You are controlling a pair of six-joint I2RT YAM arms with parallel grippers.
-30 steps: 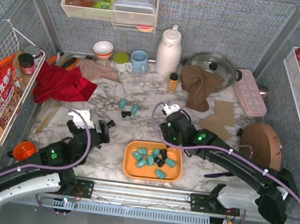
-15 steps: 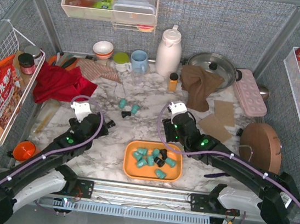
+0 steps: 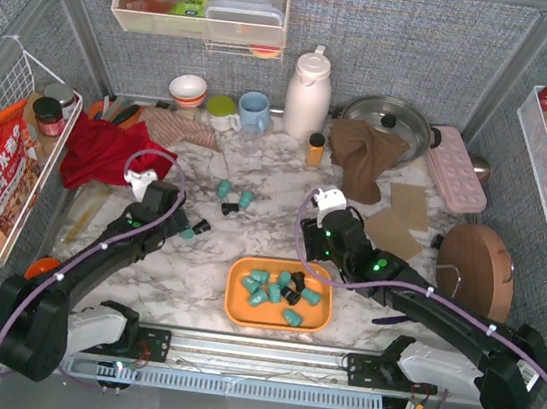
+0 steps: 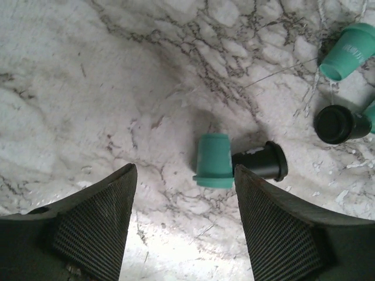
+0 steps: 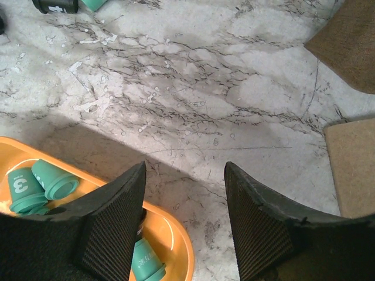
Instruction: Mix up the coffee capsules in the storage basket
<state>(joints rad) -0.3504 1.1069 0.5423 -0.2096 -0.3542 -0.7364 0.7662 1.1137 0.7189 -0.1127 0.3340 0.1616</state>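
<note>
The orange storage basket (image 3: pixel 238 310) lies near the table's front with several teal and black coffee capsules (image 3: pixel 260 289) in it. More capsules lie loose on the marble: a teal one (image 4: pixel 214 161) with a black one's end against its side, and three farther back (image 3: pixel 234 199). My left gripper (image 4: pixel 184 175) is open and empty just short of the teal one (image 3: pixel 187 233). My right gripper (image 5: pixel 184 170) is open and empty over the basket's far right corner (image 5: pixel 179 237), with teal capsules (image 5: pixel 55 178) below its left finger.
A small yellow bottle (image 3: pixel 315 150) and a white flask (image 3: pixel 308 93) stand at the back. A brown cloth (image 3: pixel 363 154) and cardboard pieces (image 3: pixel 400 216) lie to the right. A red cloth (image 3: pixel 109 153) lies left, a round wooden board (image 3: pixel 477 264) far right.
My left arm has reached away from its base to the loose teal and black capsules, and its jaws have narrowed somewhat. My right gripper has shifted slightly back from the basket's far rim.
</note>
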